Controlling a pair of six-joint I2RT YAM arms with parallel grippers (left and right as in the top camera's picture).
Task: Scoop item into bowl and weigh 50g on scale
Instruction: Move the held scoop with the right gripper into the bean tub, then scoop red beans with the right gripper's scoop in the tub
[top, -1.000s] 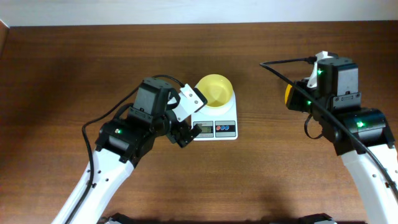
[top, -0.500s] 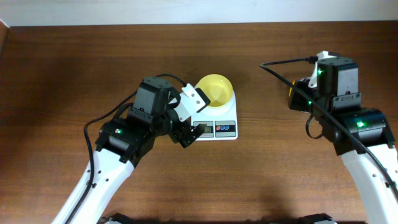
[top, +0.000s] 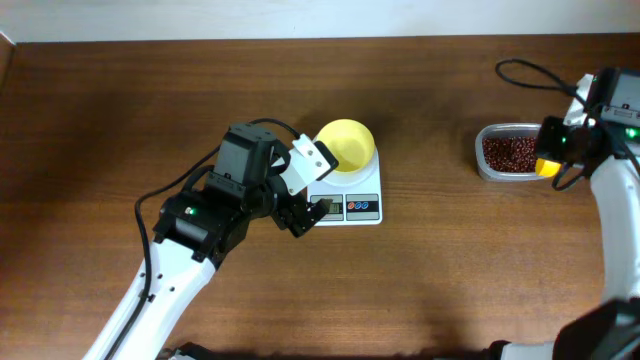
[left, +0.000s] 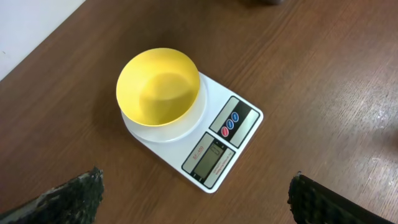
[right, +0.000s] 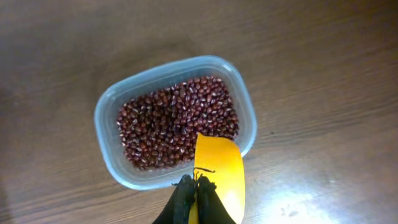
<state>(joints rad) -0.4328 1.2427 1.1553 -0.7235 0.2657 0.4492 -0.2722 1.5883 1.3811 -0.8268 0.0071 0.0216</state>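
The pale-yellow bowl (top: 347, 145) (left: 158, 87) stands empty on the white scale (top: 362, 208) (left: 227, 134). My left gripper (top: 307, 190) (left: 196, 182) hangs open just left of the scale's front, holding nothing. The dark reddish-brown beans (top: 510, 151) (right: 177, 121) fill a clear tub (top: 484, 166) (right: 107, 134) at the right. My right gripper (top: 555, 158) (right: 194, 190) is shut on a small yellow scoop (top: 546, 166) (right: 219, 171). The scoop is empty and sits over the tub's right rim, its tip above the beans.
The table is brown wood, with a pale wall along its far edge (top: 320, 20). A black cable (top: 530, 72) loops above the table behind the tub. The left arm's body (top: 200, 215) lies left of the scale.
My right arm has swung to the right with the scoop, uncovering the tub of beans; the scoop went from the tub's left side to its right rim. The left arm has barely moved.
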